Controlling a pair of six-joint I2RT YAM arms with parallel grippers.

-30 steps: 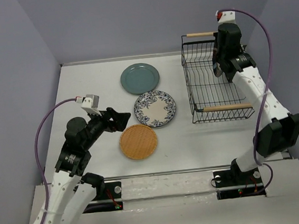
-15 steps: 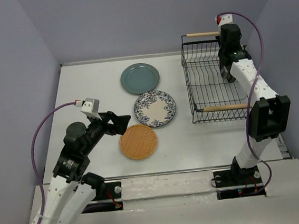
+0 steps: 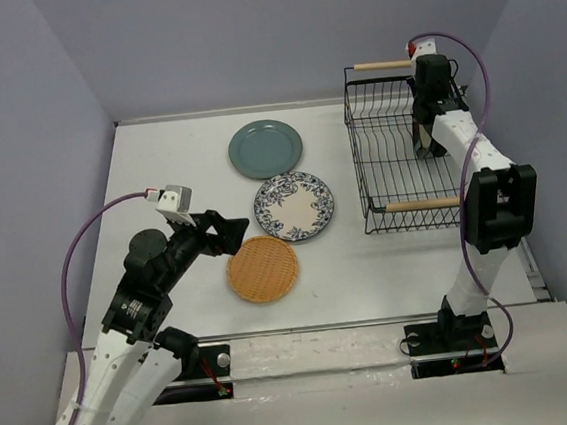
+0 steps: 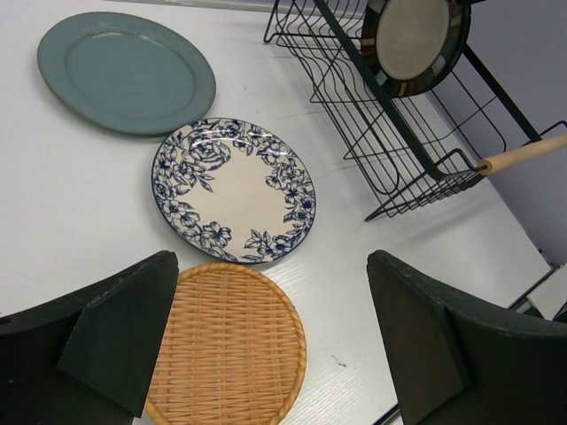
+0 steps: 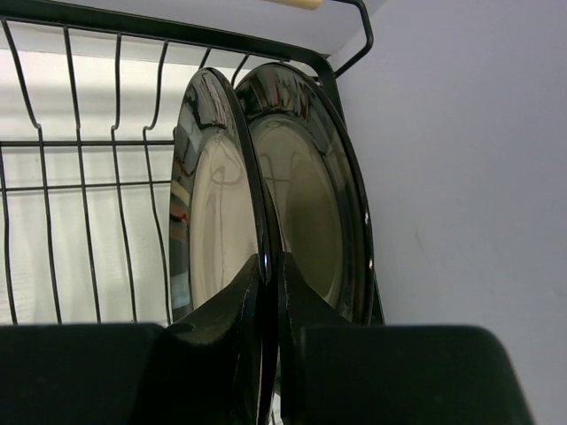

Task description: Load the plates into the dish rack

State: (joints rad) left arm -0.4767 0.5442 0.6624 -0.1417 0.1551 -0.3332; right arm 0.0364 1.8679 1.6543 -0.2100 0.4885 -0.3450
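The dish rack (image 3: pixel 361 165) stands at the back right. Inside it, two beige plates with dark rims stand on edge side by side. My right gripper (image 5: pixel 270 266) is shut on the rim of the left one (image 5: pixel 217 212); the other plate (image 5: pixel 310 204) stands just behind it. On the table lie the teal plate (image 3: pixel 265 149), the floral plate (image 3: pixel 294 205) and the woven plate (image 3: pixel 263 269). My left gripper (image 4: pixel 273 283) hangs open over the woven plate (image 4: pixel 226 345), nothing between its fingers.
The rack's wooden handles (image 3: pixel 431 203) run along its near and far sides. The purple wall rises close to the rack's right side. White table shows to the left of the plates.
The right arm has brought its plate down inside the rack beside the other one. The left gripper has hardly moved.
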